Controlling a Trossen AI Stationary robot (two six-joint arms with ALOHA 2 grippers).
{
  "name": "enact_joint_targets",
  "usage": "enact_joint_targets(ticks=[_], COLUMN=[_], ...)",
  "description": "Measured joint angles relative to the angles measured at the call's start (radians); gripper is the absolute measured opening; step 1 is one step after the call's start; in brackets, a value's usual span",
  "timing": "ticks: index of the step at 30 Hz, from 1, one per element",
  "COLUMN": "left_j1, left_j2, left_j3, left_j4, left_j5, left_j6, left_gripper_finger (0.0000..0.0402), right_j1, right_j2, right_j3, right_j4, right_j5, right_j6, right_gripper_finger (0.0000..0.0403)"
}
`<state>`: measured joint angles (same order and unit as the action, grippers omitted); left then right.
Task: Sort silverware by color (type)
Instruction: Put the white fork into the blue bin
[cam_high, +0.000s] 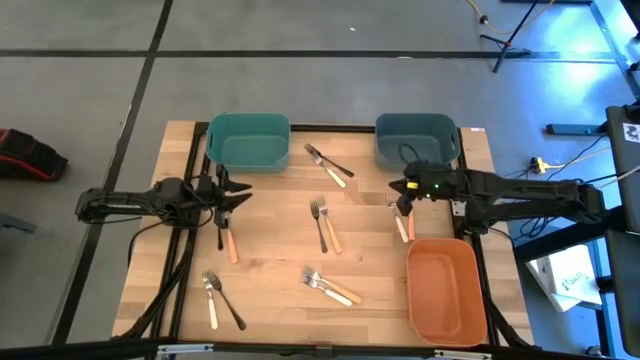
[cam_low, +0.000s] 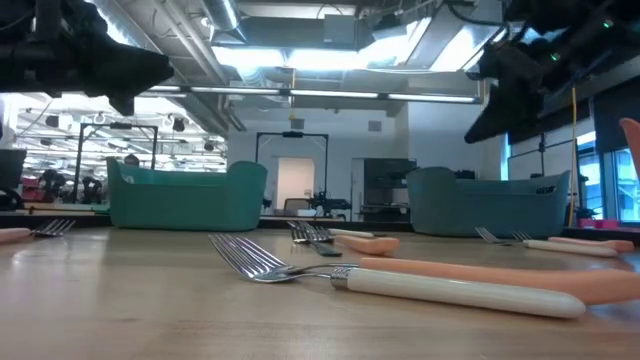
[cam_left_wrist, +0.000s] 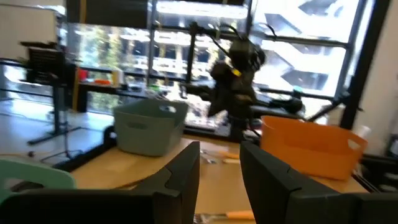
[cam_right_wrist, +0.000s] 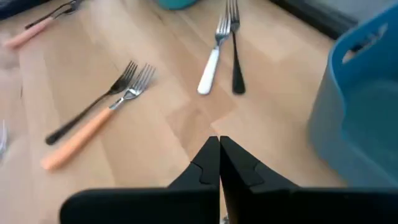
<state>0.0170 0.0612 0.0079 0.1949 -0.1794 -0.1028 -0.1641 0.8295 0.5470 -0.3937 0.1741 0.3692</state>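
Silverware lay flat in loose pairs across the wooden tabletop. A dark fork crossed a cream-handled fork toward the far edge. At the centre, a dark fork lay beside an orange-handled fork. Nearer, a cream and orange pair overlapped, and a cream-handled fork sat beside another dark fork.

The right gripper hangs over the wooden desk, jaws pressed together. Ahead lie a dark fork crossing an orange-handled fork, and a cream-handled fork beside another dark fork. A blue bin stands near.
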Motion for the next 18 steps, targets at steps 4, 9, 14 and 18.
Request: enact_joint_targets(ticks=[4, 9, 14, 18], left_j1=[0.000, 0.000, 0.000, 0.000], left_j2=[0.054, 0.110, 0.117, 0.116], left_j3=[0.000, 0.000, 0.000, 0.000], left_j4=[0.030, 0.072, 0.072, 0.069], left_j5=[0.004, -0.018, -0.021, -0.028], left_j6=[0.001, 0.003, 0.002, 0.005], left_gripper_finger=[0.0110, 0.0110, 0.0110, 0.0110], right_j1=[-0.001, 0.000, 0.000, 0.000], right_j2=[0.089, 0.204, 0.308, 0.393], right_j3=[0.087, 0.157, 0.162, 0.162], right_j4=[-0.154, -0.305, -0.353, -0.382], right_j5=[-0.018, -0.105, -0.186, -0.186], right_j6=[0.129, 0.203, 0.253, 0.273], right_gripper_finger=[0.0018, 0.0091, 0.0162, 0.0190])
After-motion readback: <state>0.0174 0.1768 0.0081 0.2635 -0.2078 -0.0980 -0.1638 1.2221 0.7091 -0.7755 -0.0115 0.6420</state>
